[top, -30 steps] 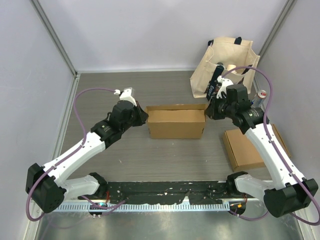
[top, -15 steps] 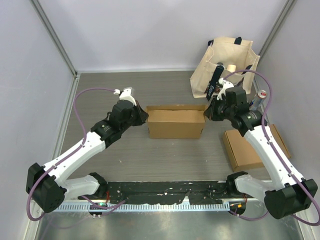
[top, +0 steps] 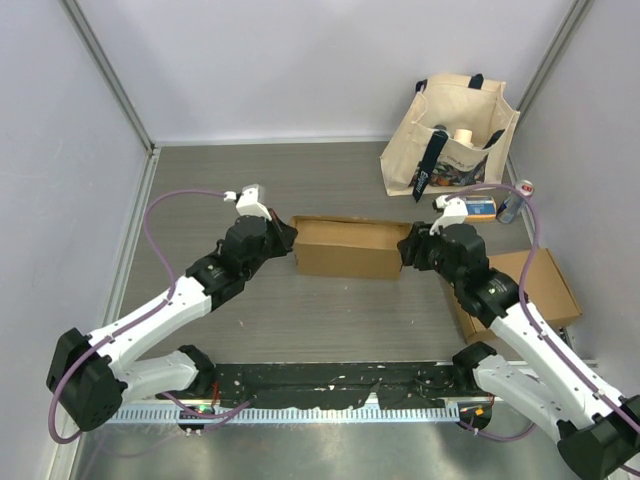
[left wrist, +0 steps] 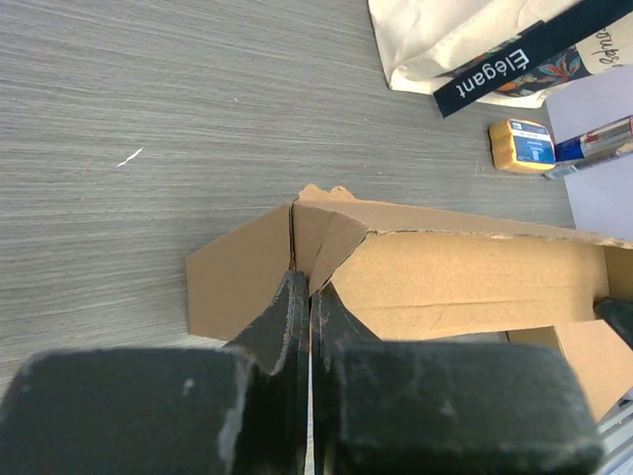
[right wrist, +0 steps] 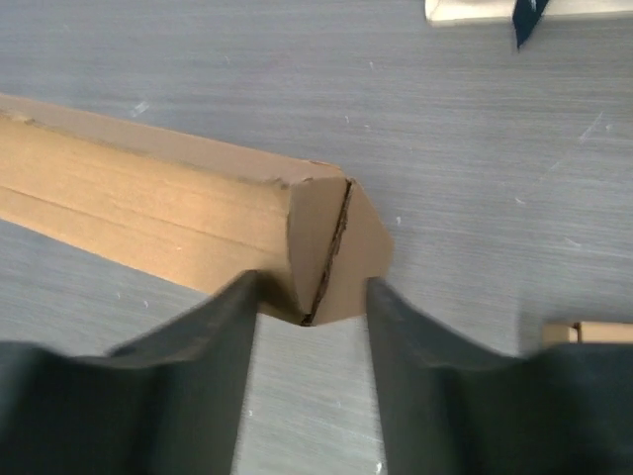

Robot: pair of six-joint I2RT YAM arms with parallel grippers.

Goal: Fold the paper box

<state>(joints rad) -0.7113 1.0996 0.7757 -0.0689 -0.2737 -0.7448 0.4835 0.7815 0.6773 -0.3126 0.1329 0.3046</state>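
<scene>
Letting go on the right, holding on at the left

Starting at the left, you are keeping the left gripper (left wrist: 309, 287) squeezed tight shut. Its two fingers are pinching the thin card wall at the left end of the paper box (top: 350, 250), right where the end flap is bending in. That arm has hardly moved, so it is acting as your anchor.

In the middle, the paper box is lying on the table (top: 330, 330) between the two arms, with its open top facing up. It is sitting a little flatter and more slanted than a moment ago.

On the right, a lot is changing. Your right arm was up by the cloth bag (top: 450, 130), and it has swung down and in toward you. The right gripper (right wrist: 312, 287) was closed a moment ago, and now its jaws are standing partly open. They are sitting one on each side of the folded corner flap at the right end of the box. They are very close to the card but not squeezing it, so that gripper is holding nothing.

It looks like you are lining up a new grab on that right flap. The fold there is looking only half done.
</scene>
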